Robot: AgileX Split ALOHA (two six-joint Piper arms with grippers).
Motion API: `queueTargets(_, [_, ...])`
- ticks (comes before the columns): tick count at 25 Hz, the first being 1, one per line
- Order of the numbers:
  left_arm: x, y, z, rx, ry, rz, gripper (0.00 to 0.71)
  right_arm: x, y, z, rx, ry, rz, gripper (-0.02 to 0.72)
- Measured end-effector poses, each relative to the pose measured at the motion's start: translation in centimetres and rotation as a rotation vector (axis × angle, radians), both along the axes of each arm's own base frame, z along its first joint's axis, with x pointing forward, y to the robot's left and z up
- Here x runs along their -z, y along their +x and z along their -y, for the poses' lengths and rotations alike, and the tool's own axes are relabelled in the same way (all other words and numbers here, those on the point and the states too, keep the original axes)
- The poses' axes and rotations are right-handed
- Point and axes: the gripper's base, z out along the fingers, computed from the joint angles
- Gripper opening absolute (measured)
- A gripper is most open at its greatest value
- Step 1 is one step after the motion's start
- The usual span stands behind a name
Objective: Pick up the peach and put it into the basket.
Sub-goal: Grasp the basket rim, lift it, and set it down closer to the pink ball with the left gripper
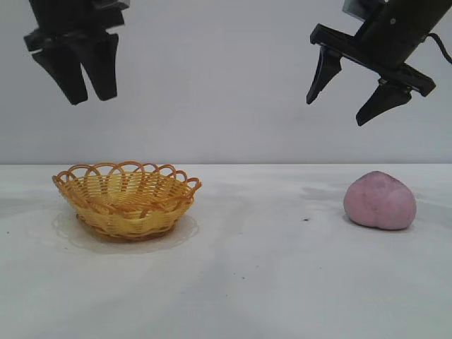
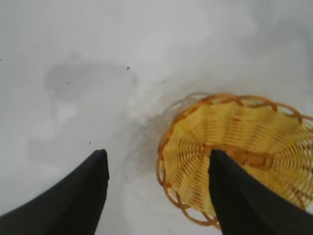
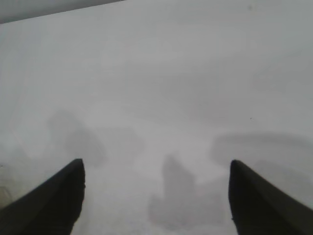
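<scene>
A pale pink-mauve peach [image 1: 380,200] lies on the white table at the right in the exterior view. A yellow wicker basket [image 1: 126,198] with an orange looped rim stands at the left, with nothing in it. My right gripper [image 1: 335,113] hangs open high above the table, up and a little to the left of the peach; in its wrist view the right gripper [image 3: 156,164] has only bare table between its fingers and the peach is out of view. High over the basket's left part, my left gripper [image 1: 86,100] is open; its wrist view shows the left gripper [image 2: 159,154] above the basket [image 2: 234,152].
The white table [image 1: 268,268] runs flat between basket and peach, with a small dark speck [image 1: 306,219] left of the peach. A plain grey wall stands behind.
</scene>
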Motion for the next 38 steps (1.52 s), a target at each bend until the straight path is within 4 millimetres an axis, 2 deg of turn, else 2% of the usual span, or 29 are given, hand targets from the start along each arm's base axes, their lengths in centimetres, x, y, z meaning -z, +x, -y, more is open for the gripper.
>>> queueTargets(4, [0.6,-0.3,0.1,0.069,0.022,-0.052,0.391,0.0,0.0,0.0,0.000,0.000,0.000,0.523])
queueTargets(8, [3.0,0.2,0.9,0.112,0.039,-0.103,0.391,0.0,0.0,0.0,-0.001,0.001,-0.002,0.523])
queueTargets(10, [4.1,0.6,1.3,0.126,0.054,-0.118,0.391,0.0,-0.1,0.0,-0.005,0.002,-0.006,0.523])
queueTargets(20, [7.1,4.1,2.2,0.145,0.073,-0.128,0.391,0.1,-0.2,-0.1,-0.013,0.005,-0.016,0.523])
queueTargets(25, [8.2,4.4,2.2,0.148,0.084,-0.149,0.391,0.1,-0.2,-0.1,-0.027,-0.005,-0.007,0.523])
queueTargets(33, [8.5,4.4,2.2,0.149,0.087,-0.155,0.391,0.1,-0.2,-0.1,-0.033,-0.009,-0.003,0.523])
queueTargets(36, [9.2,4.5,2.2,0.148,0.086,-0.172,0.391,0.1,-0.2,-0.1,-0.033,-0.009,-0.003,0.523])
queueTargets(38, [10.0,4.5,2.2,0.143,0.088,-0.191,0.310,0.1,-0.2,-0.1,-0.033,-0.009,-0.003,0.523])
